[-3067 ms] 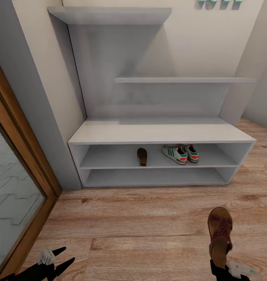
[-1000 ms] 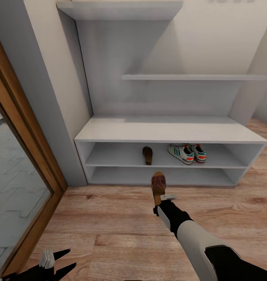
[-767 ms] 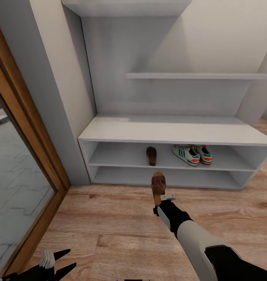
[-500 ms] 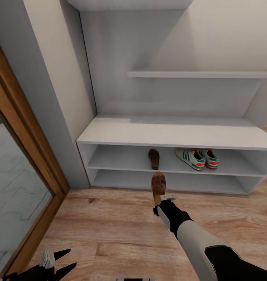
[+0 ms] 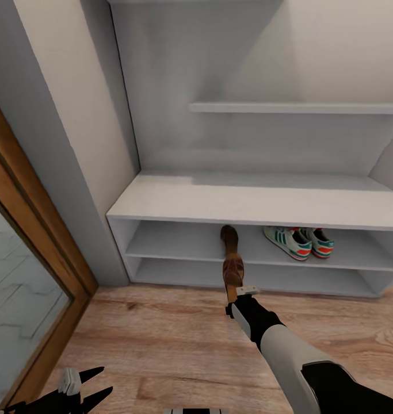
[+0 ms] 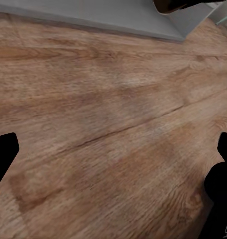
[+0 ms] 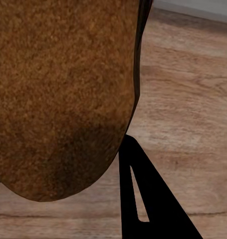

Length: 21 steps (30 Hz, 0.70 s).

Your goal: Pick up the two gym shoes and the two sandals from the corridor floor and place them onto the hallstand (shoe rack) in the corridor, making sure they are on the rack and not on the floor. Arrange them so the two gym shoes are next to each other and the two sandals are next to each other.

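Right end effector (image 5: 237, 295) squeezing 1 brown sandal (image 5: 233, 271) by its heel, toe toward the hallstand (image 5: 161, 198), lined up with the other sandal (image 5: 229, 236) to sit beside it. 2 gym shoes (image 5: 298, 242) side by side there. Left end effector (image 5: 84, 391) open, empty.

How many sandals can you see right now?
2. One sandal lies on the rack's upper shelf, left of the gym shoes. The other sandal is held by the right gripper, in front of the rack.
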### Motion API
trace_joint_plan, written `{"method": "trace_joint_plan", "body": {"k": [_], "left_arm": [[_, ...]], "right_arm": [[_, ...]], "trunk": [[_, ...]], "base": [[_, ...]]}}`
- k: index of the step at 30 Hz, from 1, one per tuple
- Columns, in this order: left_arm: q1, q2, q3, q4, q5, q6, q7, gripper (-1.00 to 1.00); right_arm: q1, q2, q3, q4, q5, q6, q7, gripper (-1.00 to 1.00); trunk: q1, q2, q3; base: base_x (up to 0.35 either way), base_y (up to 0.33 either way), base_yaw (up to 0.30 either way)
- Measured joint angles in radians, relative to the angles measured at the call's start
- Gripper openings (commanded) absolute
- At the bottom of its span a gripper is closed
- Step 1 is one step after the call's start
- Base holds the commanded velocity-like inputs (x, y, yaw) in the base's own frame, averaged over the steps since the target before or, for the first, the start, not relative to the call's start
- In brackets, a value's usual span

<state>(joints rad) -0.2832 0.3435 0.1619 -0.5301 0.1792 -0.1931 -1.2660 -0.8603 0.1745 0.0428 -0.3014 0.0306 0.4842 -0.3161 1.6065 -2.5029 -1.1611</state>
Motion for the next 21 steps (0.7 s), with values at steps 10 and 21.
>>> {"method": "trace_joint_plan", "body": {"k": [10, 21], "left_arm": [[0.000, -0.001, 0.000, 0.000, 0.001, 0.000, -0.001, 1.00], [0.000, -0.001, 0.000, 0.000, 0.001, 0.000, -0.005, 1.00]], "right_arm": [[0.000, 0.000, 0.000, -0.001, 0.000, 0.000, 0.000, -1.00], [0.000, 0.000, -0.001, -0.001, 0.000, -0.001, 0.000, -1.00]], "trunk": [[0.000, 0.000, -0.008], [0.000, 0.000, -0.017]], "base": [[0.003, 0.000, 0.224], [0.000, 0.000, 0.220]]}}
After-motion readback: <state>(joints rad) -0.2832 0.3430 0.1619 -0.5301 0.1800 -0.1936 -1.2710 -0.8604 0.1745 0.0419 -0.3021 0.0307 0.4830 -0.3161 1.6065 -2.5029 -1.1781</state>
